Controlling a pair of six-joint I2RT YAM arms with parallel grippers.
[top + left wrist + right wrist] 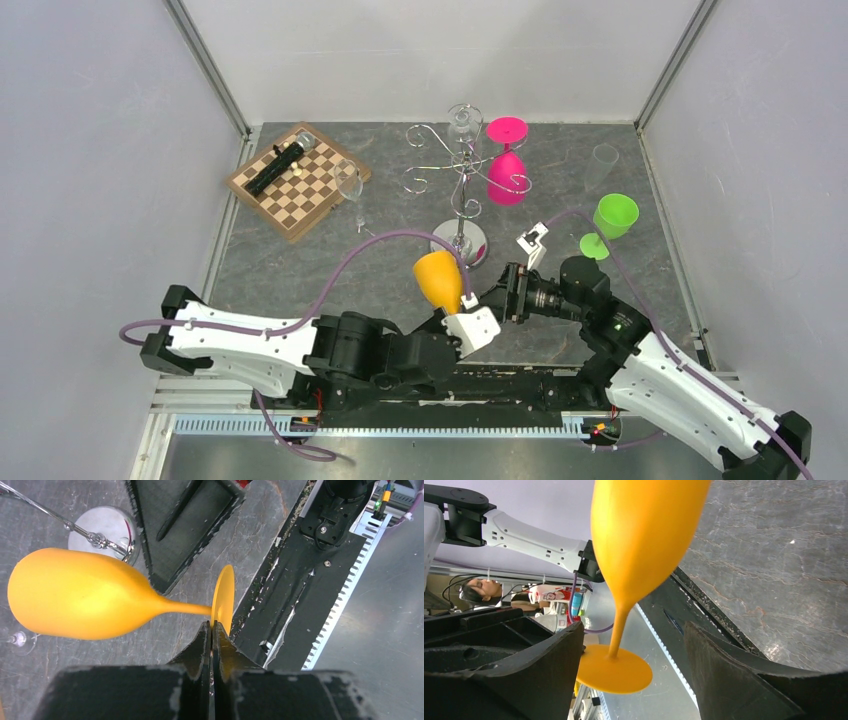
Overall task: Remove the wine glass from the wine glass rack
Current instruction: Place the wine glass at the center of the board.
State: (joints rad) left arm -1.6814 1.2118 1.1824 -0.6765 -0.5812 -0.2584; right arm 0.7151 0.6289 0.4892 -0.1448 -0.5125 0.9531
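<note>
Handing over, likely: opaque orange plastic wine glass (pixel 438 280) already off chrome wire scroll-armed rack (pixel 462 170), at 7 o'clock of rack base. Left gripper (pixel 212 629) clamped on foot rim. Right gripper (pixel 631 640) jaws apart short of stem, not touching. Centre stem, close gently, release left only after.

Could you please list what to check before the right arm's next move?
1. Left gripper shut on the orange wine glass by its foot: ok.
2. Glass off the wine glass rack arms: ok.
3. Right gripper open, one finger each side of the stem: not yet.
4. Right fingers free of the foot: cannot tell.
5. Pink wine glass hanging on the rack: ok.
</note>
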